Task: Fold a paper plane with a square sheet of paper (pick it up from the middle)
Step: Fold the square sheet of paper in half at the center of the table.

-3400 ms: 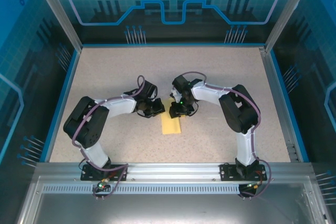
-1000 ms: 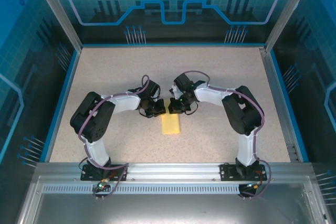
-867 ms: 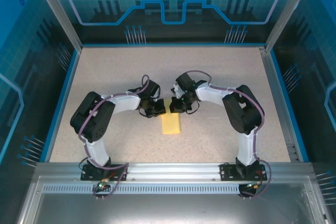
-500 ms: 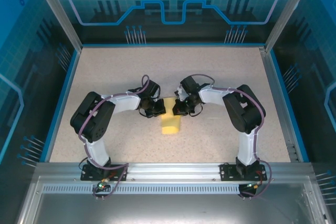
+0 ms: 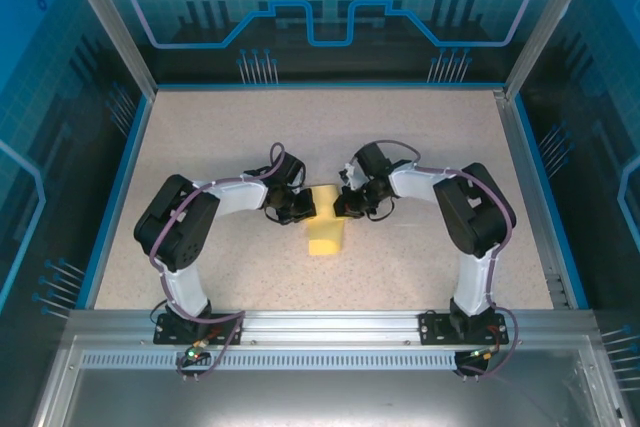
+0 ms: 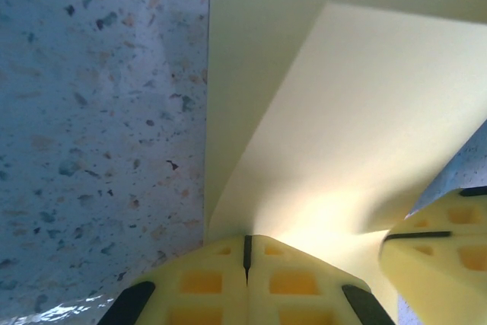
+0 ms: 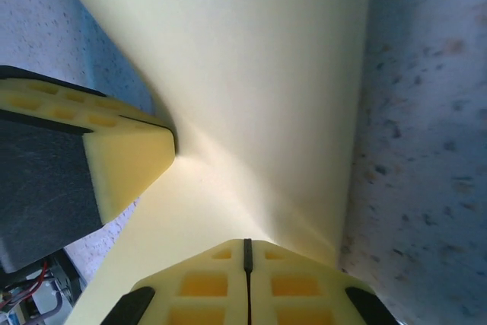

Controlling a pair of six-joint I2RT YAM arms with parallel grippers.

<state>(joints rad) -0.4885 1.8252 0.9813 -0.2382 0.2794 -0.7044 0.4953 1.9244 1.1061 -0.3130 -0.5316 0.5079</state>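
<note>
Pale-yellow square sheet of paper [image 5: 325, 239] on the speckled table [image 5: 420, 147], left gripper [image 5: 301, 209] and right gripper [image 5: 343, 209] both clenched on its raised middle, at opposite side edges

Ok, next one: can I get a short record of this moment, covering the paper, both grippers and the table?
paper: square sheet of paper, pale yellow, partly lifted around the held middle, the rest lying on the table
left gripper: shut on the sheet's left edge, about midway along
right gripper: shut on the sheet's right edge, about midway along, close beside the left gripper
table: speckled beige surface
stage: sheet not yet a pointed dart
</note>
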